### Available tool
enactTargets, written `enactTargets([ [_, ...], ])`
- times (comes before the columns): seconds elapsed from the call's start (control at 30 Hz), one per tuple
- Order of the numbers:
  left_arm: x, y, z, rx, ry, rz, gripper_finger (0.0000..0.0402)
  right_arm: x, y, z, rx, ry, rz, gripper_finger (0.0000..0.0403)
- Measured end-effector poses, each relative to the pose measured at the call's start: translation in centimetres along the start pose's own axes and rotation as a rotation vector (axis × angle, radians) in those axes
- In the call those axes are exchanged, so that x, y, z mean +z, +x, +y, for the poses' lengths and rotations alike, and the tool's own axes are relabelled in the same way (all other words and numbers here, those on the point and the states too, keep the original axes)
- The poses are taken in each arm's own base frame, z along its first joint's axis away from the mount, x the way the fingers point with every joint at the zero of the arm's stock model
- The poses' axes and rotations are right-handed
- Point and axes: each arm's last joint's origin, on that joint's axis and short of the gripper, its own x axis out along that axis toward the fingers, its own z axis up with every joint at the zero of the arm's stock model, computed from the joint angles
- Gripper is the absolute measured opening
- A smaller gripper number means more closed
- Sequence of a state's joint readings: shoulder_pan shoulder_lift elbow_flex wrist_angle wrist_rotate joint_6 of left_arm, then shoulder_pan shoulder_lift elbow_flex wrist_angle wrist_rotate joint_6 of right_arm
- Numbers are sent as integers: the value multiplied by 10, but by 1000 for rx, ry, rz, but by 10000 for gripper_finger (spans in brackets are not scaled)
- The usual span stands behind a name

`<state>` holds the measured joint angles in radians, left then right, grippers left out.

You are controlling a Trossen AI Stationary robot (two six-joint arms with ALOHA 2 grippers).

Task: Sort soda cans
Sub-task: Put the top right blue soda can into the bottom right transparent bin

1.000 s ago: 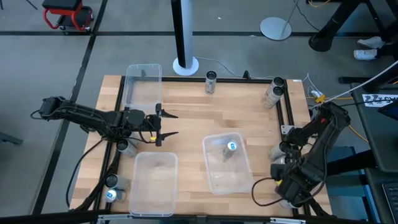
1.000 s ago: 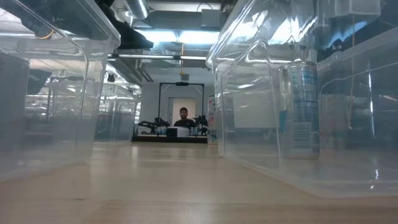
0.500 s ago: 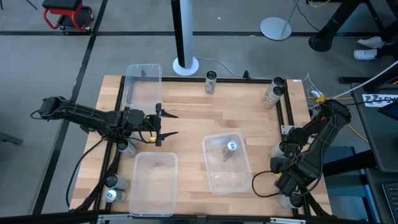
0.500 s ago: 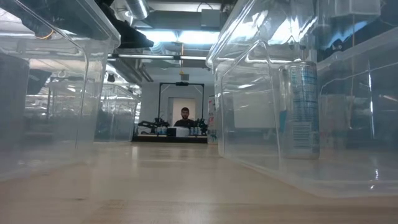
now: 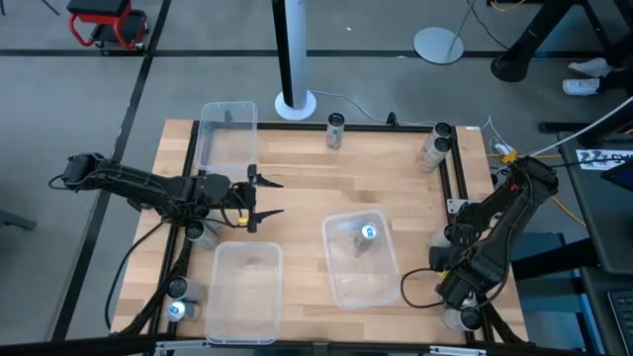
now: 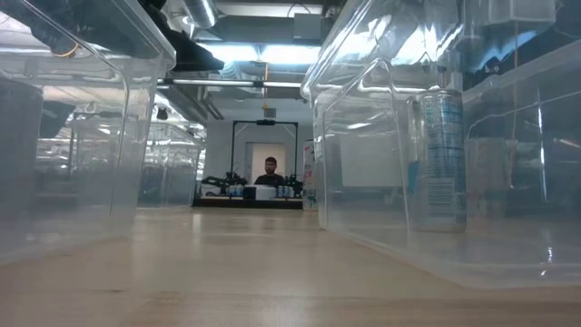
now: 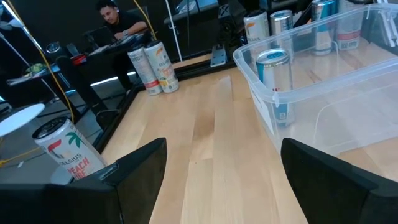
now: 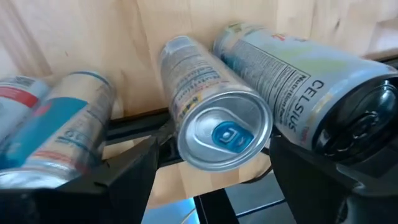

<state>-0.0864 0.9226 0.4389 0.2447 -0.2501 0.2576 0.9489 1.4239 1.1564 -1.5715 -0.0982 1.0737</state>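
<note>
One soda can [image 5: 368,235] with a blue tab stands upright inside the middle clear bin [image 5: 360,259], which sits on the wooden table [image 5: 316,178]; in the low view the same can [image 6: 441,159] shows through the bin's clear wall [image 6: 381,163]. Beyond that bin's far side, a single can [image 5: 335,130] stands at the table's far edge, and a pair of cans [image 5: 436,145] stands at the far right corner. To the bin's right, at the table's right edge, the right gripper [image 5: 457,287] hangs over more cans; its wrist view shows a silver can with a blue tab [image 8: 214,118] standing upright between its two dark fingers [image 8: 124,180], which stand spread apart and touch nothing, with a Celsius can [image 8: 292,68] just beside it and another can [image 8: 62,124] on the other side. To the bin's left, the left gripper [image 5: 267,198] hovers over bare wood with its fingers spread wide and nothing between them. A can [image 5: 201,233] stands near the left arm, and two more [image 5: 177,309] sit at the near left corner. A second clear bin [image 5: 244,290] lies left of the middle bin, and a third [image 5: 226,133] stands at the far left. A person [image 6: 269,170] sits in the room behind.
</note>
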Motion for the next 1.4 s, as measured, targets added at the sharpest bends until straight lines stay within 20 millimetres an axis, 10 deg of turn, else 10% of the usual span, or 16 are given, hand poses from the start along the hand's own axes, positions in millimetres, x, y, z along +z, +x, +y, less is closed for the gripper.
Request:
enactTargets([
  [1.4, 0, 0, 0, -1, -8, 1, 306, 10, 33, 7, -27, -39, -63, 305],
])
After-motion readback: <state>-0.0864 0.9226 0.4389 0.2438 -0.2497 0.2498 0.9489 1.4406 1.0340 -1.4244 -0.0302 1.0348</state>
